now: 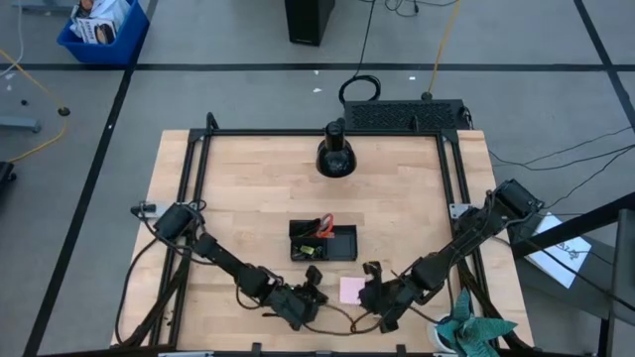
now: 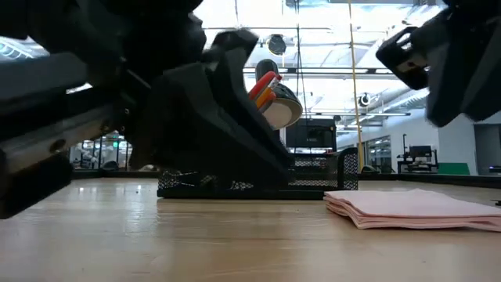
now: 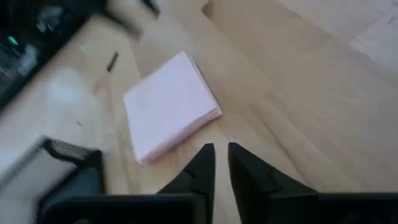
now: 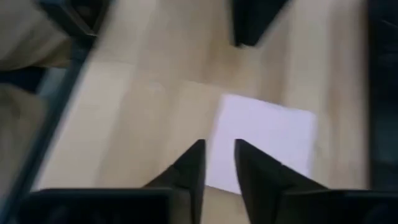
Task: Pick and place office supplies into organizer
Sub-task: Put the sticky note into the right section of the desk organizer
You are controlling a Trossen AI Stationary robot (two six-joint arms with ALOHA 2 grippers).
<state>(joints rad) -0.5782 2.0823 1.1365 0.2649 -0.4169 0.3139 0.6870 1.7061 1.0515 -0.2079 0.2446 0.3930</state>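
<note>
The pink sticky-note pad (image 1: 350, 289) lies flat on the wooden table near its front edge, between my two grippers; it also shows in the low view (image 2: 415, 208). My left gripper (image 1: 314, 290) is just to its left, my right gripper (image 1: 373, 288) just to its right. Each has a narrow gap between its fingertips with nothing in it: left (image 3: 221, 158), right (image 4: 219, 155). Both point slanting down toward the pad (image 3: 171, 106) (image 4: 264, 142). Behind the pad, the black mesh organizer (image 1: 322, 241) holds red-handled scissors (image 2: 264, 81) and orange pencils.
A round black dome-shaped object (image 1: 335, 154) stands at the table's far middle. A teal-green cloth (image 1: 478, 331) lies at the near right corner. A black metal frame (image 1: 198, 159) runs around the tabletop. Bare wood lies between the organizer and the dome.
</note>
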